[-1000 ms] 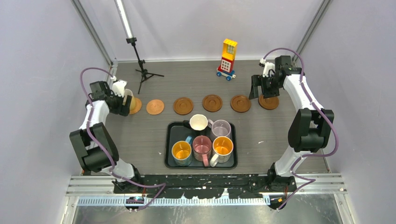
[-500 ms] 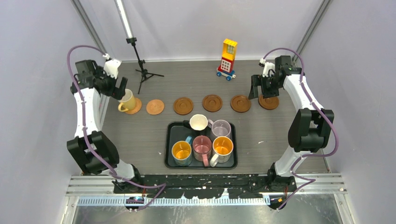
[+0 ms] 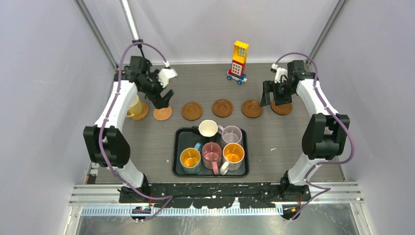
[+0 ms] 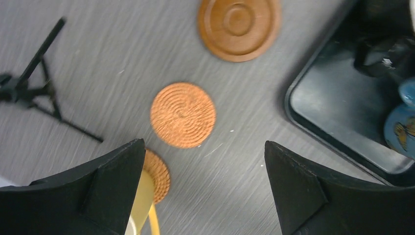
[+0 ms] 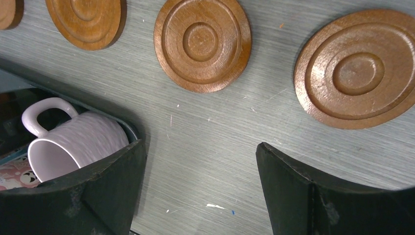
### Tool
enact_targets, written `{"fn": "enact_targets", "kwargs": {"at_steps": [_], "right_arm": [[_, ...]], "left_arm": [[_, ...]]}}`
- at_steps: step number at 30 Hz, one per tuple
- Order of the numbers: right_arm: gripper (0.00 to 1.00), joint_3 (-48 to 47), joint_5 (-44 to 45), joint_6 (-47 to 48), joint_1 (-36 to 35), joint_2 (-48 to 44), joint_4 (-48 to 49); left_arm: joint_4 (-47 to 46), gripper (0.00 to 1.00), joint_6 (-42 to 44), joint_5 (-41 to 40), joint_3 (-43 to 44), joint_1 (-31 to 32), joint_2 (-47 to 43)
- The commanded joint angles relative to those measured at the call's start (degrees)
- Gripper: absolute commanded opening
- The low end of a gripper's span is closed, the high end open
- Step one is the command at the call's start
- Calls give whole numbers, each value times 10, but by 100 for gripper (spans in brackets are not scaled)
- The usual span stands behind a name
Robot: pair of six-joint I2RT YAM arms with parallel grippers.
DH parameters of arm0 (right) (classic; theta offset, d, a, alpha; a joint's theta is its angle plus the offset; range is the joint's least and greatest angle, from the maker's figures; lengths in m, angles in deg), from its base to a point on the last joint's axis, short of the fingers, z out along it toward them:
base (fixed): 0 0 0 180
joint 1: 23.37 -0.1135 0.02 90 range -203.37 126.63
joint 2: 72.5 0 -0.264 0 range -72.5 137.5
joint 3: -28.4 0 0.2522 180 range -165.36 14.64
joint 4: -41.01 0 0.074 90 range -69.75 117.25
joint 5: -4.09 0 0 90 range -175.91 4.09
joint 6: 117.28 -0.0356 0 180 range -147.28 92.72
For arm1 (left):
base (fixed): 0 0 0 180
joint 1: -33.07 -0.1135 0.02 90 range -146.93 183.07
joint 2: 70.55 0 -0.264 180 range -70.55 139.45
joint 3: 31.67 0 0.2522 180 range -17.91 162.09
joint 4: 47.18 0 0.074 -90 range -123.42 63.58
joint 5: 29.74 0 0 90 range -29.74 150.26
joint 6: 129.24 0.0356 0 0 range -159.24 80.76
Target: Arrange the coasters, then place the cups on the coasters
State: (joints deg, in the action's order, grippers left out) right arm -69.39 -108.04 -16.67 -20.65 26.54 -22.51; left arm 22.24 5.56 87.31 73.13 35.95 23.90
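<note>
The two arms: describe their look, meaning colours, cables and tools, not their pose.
The left arm and the right arm both have white links between bulky black joints, on black bases. A purple cable loops along each. The left tool and right tool are black, each with two broad wedge-shaped fingers. No markings can be made out.
</note>
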Motion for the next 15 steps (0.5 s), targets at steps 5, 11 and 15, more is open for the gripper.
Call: {"fn": "enact_targets", "kwargs": {"at_steps": [5, 11, 15], "right_arm": [[87, 24, 1, 8, -3, -40, 4], [87, 22, -1, 6, -3, -38, 4], [87, 26, 3, 6, -3, -43, 7]], "left_arm": [[27, 94, 107, 53, -72, 105, -22], [-34, 93, 132, 35, -136, 191, -15], [-89, 91, 126, 26, -171, 231, -7]]}}
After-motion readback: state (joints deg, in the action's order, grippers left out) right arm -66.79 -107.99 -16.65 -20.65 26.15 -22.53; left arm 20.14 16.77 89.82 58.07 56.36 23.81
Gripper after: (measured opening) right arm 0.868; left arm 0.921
